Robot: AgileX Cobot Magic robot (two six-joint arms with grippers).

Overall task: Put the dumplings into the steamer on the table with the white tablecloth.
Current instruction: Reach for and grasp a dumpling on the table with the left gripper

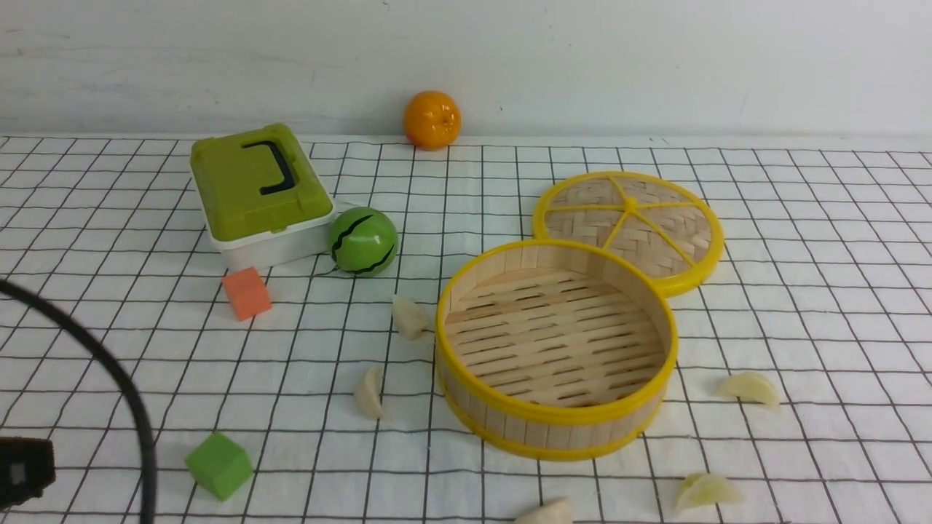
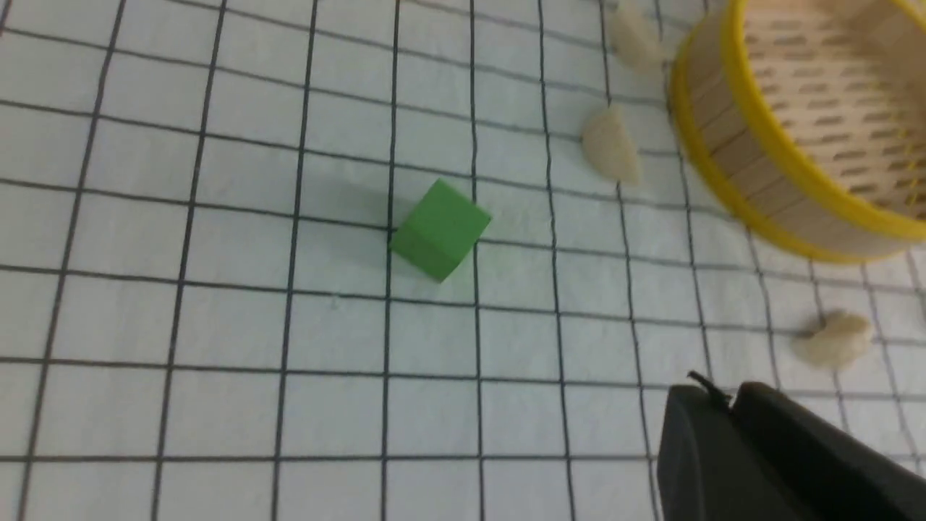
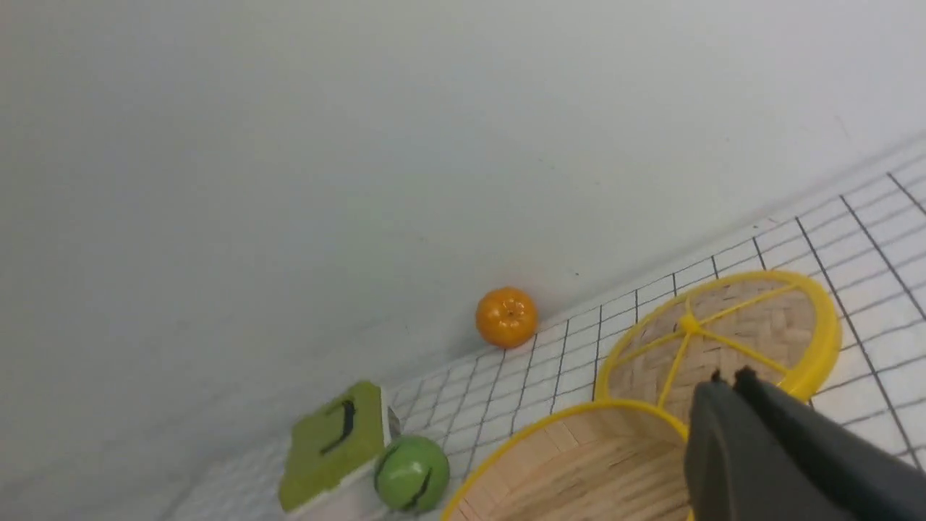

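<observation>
The steamer [image 1: 557, 429] sits centre-right on the white tablecloth [image 1: 801, 291]. Five dumplings [image 1: 370, 393] lie on open cloth around it, one cut by the bottom edge. Left gripper [image 2: 727, 396] and right gripper [image 3: 731, 378]: fingers seemingly together.

Steamer [image 1: 553, 426] on the table [image 1: 801, 218] — lid [image 1: 630, 225] just behind-right, dumplings [image 1: 370, 393] lying left, right and before it.

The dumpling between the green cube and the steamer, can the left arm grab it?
Probably yes. The dumpling lies on the cloth, apart from the green cube and the steamer; the left gripper looks shut, so it must open.
</observation>
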